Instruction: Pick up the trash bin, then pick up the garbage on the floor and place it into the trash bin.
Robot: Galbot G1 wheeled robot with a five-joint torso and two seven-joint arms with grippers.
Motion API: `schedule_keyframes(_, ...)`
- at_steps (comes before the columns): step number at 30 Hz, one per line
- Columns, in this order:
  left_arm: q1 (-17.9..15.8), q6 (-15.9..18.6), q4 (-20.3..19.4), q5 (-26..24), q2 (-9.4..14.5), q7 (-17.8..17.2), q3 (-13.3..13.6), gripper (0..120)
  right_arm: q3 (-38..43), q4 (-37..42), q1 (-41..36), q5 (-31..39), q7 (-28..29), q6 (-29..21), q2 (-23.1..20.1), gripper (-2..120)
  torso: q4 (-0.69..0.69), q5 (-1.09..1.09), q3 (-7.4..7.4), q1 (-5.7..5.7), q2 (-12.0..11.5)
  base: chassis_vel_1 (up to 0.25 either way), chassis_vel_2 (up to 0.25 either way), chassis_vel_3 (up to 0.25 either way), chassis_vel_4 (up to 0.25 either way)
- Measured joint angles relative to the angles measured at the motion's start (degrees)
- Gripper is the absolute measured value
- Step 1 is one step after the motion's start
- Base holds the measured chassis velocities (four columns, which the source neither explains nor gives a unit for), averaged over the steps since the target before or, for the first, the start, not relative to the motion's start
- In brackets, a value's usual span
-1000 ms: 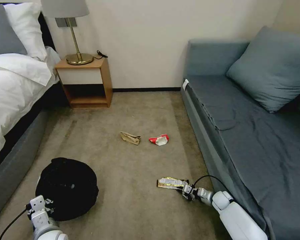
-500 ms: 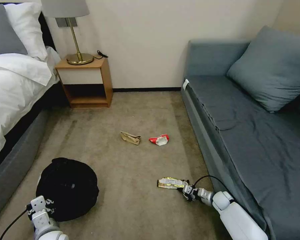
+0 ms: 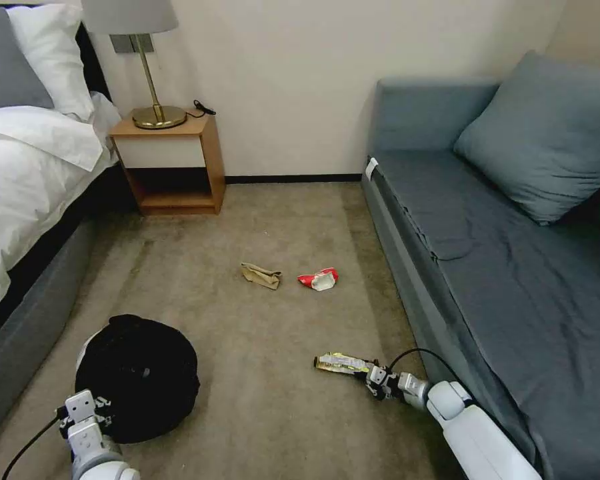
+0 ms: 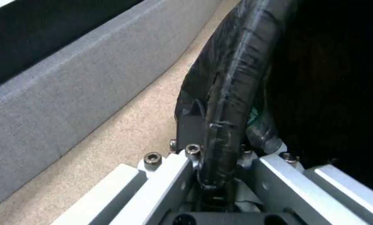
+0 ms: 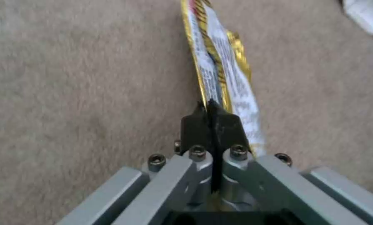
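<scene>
Right pincer (image 3: 373, 380) clamped on wrapper (image 3: 341, 363), low at 5 o'clock. Left pincer (image 3: 90, 417) grips bin (image 3: 140, 377) rim at 7 o'clock. Bottle apparently binned; paper bag (image 3: 261, 276), red wrapper (image 3: 319, 279) remain at 12 o'clock on floor.

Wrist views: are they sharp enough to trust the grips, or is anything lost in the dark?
Right wrist view: the near fingers are fairly sharp, shut on the wrapper, with the carpet beyond soft. Left wrist view: blurry, but the bin rim shows pinched between the fingers; the bag's inside is near black, its contents hard to read. Head view: evenly lit, no glare.
</scene>
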Motion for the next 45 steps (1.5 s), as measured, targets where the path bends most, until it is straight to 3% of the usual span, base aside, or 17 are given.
schedule_keyframes(11, 0.1, 0.3, -0.7, 1.0, -0.4, 0.1, 0.7, 0, -0.7, 7.2, -1.3, 2.7, -0.9, -1.6, -1.3, 0, -0.01, -0.03, 0.0, 0.0, 0.0, 0.0, 0.0, 0.0, 0.0)
schedule_keyframes(20, 0.3, 0.3, -1.2, 1.0, -0.3, 0.2, 0.7, 0, -1.0, 8.2, -1.5, 2.6, -1.1, -2.1, -0.9, 0, 0.0, -0.05, -0.01, 0.0, 0.0, 0.0, 0.0, 0.0, 0.0)
schedule_keyframes(32, -0.1, 0.1, -0.2, 0.8, -0.1, 0.2, 0.7, 0, -1.0, 3.8, -0.8, -2.7, 1.6, -1.5, -0.4, 0, 0.02, 0.0, -0.01, 0.0, 0.0, 0.0, 0.0, 0.0, 0.0)
schedule_keyframes(45, -0.4, 0.0, 0.6, 1.2, -0.2, 0.1, 0.6, 0, -2.9, -5.2, 5.9, -0.8, 2.4, -1.9, 1.2, 0, 0.01, 0.02, -0.01, 0.0, 0.0, 0.0, 0.0, 0.0, 0.0)
